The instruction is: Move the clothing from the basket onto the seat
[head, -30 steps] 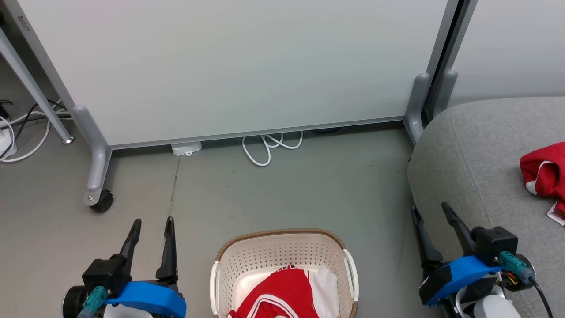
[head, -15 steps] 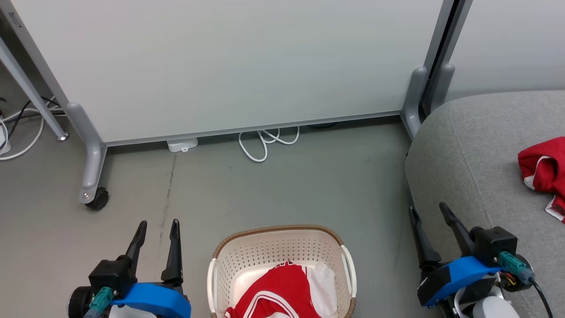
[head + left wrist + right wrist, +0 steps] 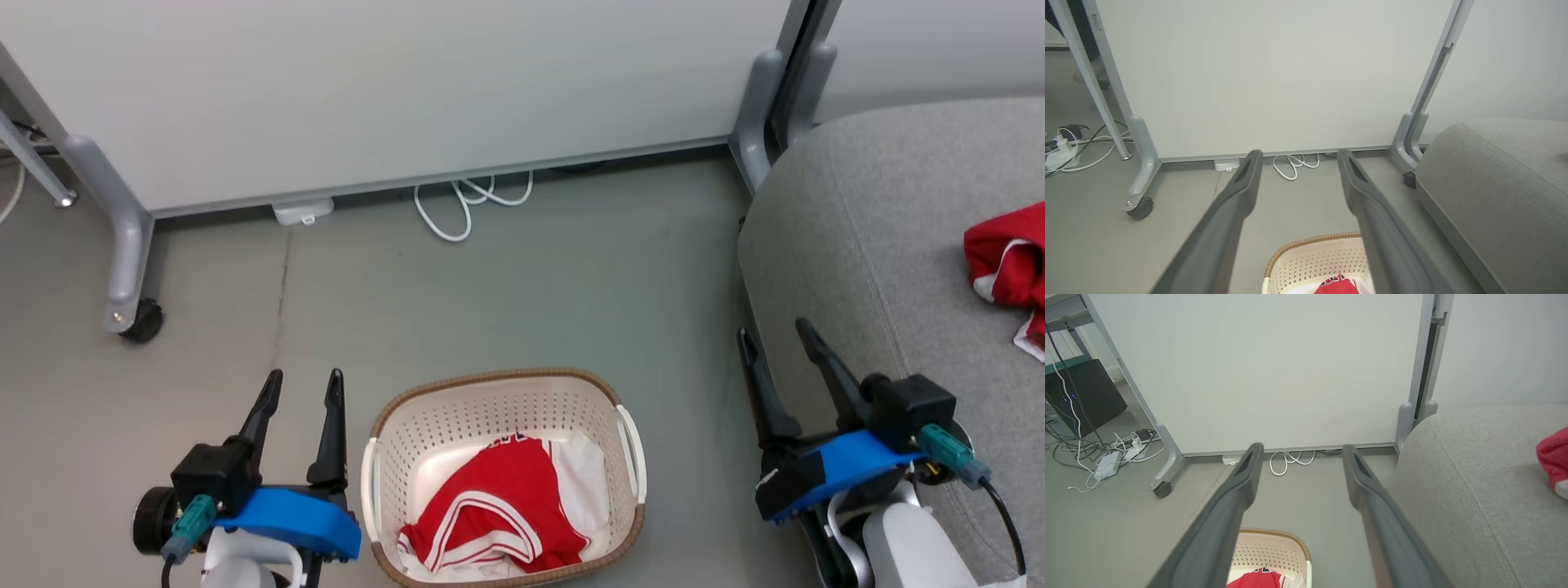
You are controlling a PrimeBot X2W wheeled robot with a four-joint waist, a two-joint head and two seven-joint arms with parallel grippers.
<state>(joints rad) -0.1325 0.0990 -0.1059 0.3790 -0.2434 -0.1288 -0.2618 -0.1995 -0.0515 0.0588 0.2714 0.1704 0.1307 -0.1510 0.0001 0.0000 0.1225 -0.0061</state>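
Two garments lay apart in the head view: a white-trimmed red jersey in the basket, a second red garment on the grey seat. The left gripper and right gripper flanked the basket, jaws spread, empty. The left wrist view showed parted fingers over the basket rim; the right wrist view, parted fingers beside the seat.

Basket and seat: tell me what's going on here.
A two-armed robot is moving laundry from the basket to the grey seat. One red garment lies on the seat, and a red jersey with white trim is in the basket, which stands on the floor. Both grippers are open and empty: the left gripper is beside the basket and the right gripper is by the seat's edge. Neither touches any clothing.
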